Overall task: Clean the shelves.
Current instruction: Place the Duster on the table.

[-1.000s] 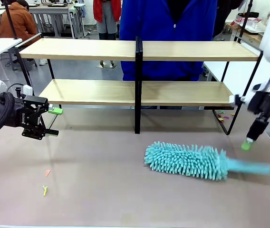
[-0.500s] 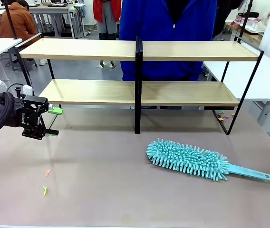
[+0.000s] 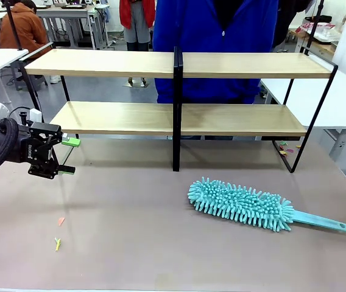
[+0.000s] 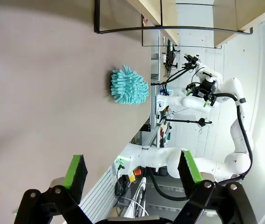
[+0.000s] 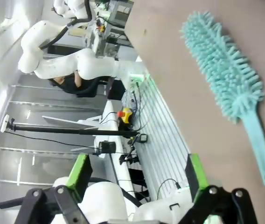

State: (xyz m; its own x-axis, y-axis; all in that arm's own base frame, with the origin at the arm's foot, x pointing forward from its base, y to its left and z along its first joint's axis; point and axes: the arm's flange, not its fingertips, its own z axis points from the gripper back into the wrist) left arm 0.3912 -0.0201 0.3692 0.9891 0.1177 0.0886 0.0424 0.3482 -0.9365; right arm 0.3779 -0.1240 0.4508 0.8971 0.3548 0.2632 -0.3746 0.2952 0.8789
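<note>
While the teal duster (image 3: 240, 205) lies flat on the worktop (image 3: 130, 243) at about 4 o'clock from the middle of the front view, no end effector has hold of it, so the cleaning looks either finished or paused. From the duster, the shelves (image 3: 179, 64) stand at 11 o'clock, across the far part of the worktop, with a person in blue (image 3: 215, 36) just behind them. Both light-wood boards look bare of loose bits as far as can be told. Small coloured scraps (image 3: 286, 148) lie on the worktop by the rack's right foot at 3 o'clock, and a few more scraps (image 3: 58, 234) sit at 8 o'clock near the front edge; if those count, some tidying is left. At 9 o'clock the left end effector (image 3: 66, 156) hangs well above the worktop, its green pads wide apart and nothing between them, as the left wrist view confirms (image 4: 132, 170). In its own wrist view the right end effector (image 5: 137, 175) is spread wide and empty, off beyond the worktop's edge with the duster well apart from it
</note>
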